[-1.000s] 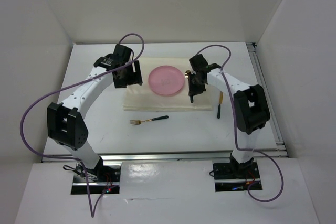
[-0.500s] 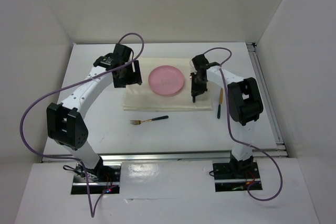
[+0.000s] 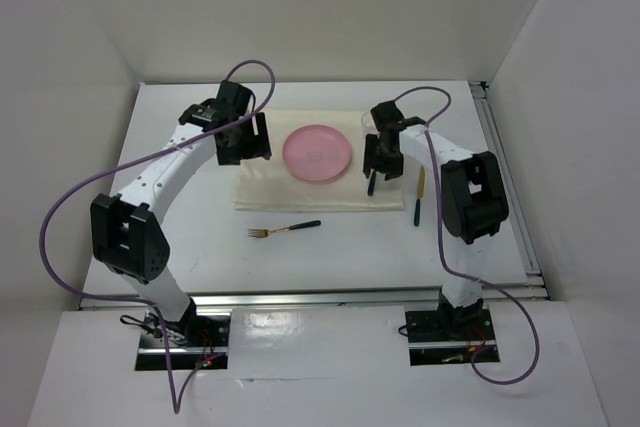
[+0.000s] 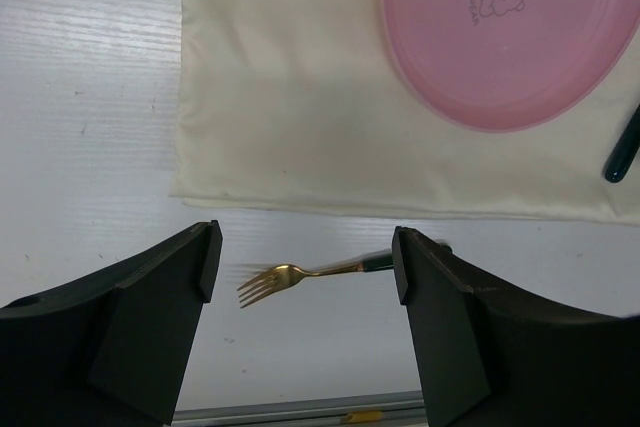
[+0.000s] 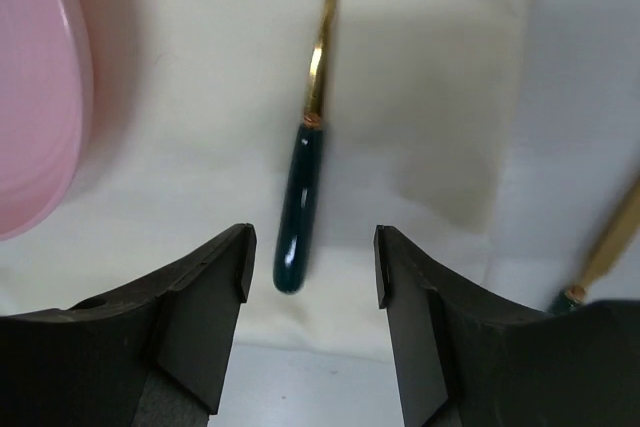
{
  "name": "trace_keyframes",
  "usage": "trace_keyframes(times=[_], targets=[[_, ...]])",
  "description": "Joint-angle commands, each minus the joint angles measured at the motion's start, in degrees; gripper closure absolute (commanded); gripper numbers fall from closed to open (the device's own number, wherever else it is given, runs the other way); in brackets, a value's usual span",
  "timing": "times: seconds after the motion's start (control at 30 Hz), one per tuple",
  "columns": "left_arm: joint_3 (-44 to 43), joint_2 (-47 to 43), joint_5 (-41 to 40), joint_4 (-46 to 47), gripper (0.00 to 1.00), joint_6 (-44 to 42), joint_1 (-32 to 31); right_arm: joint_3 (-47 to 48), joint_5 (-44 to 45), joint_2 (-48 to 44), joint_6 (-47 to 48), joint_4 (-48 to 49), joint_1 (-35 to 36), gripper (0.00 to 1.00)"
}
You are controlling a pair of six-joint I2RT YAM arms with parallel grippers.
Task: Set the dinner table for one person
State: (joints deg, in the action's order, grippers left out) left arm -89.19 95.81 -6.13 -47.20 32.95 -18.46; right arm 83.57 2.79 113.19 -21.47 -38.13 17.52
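On the white dinner table point(image 3: 200, 217) lies a cream cloth mat point(image 3: 265, 187) with a pink plate point(image 3: 317, 152) on it. A spoon point(image 3: 372, 183) with a gold bowl and a dark green handle lies on the mat to the right of the plate. My right gripper point(image 3: 381, 157) hovers over it, open and empty; in the right wrist view the spoon's handle point(image 5: 298, 202) lies just beyond the gripper point(image 5: 310, 257). My left gripper point(image 3: 248, 150) is open and empty over the mat's left part. A gold fork point(image 3: 285, 229) lies on the table in front of the mat and shows between the left fingers point(image 4: 300, 272).
A gold knife with a dark handle point(image 3: 419, 197) lies on the table to the right of the mat, and its handle end shows in the right wrist view point(image 5: 605, 252). Aluminium rails point(image 3: 505, 177) edge the table at the right and front. White walls enclose the back and sides.
My right wrist has shifted slightly right and back, and its elbow has swung. The spoon's handle now shows lying free on the mat. The left arm has barely moved.
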Motion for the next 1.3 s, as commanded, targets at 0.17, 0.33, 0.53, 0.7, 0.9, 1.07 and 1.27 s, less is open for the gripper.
trace_keyframes(times=[0.17, 0.33, 0.53, 0.7, 0.9, 1.07, 1.27], targets=[[-1.78, 0.43, -0.72, -0.17, 0.13, -1.57, -0.17, -16.84, 11.18, -19.13, -11.21, 1.47, -6.96, 0.4], [-1.25, -0.1, -0.2, 0.35, 0.13, -1.57, -0.17, -25.72, 10.14, -22.83, -12.8, 2.97, -11.53, 0.4], [-1.25, -0.1, 0.33, 0.35, 0.13, -1.57, -0.17, -29.07, 6.36, -20.38, -10.26, 6.75, -14.79, 0.51], [-0.72, -0.1, 0.33, 0.88, 0.13, -1.57, -0.17, -29.69, 5.3, -18.18, -9.2, 9.03, -14.79, 0.51], [-0.72, -0.1, 0.33, 0.88, 0.13, -1.57, -0.17, -30.22, 7.32, -17.81, -10.25, 9.04, -14.79, 0.53], [-0.72, -0.1, 0.33, 0.88, 0.13, -1.57, -0.17, -30.22, 6.8, -24.85, -10.78, 9.04, -14.27, 0.52], [-0.72, 0.43, 0.86, 0.88, 0.13, -1.57, -0.17, -27.23, 5.65, -26.17, -10.78, 7.98, -12.6, 0.44]])
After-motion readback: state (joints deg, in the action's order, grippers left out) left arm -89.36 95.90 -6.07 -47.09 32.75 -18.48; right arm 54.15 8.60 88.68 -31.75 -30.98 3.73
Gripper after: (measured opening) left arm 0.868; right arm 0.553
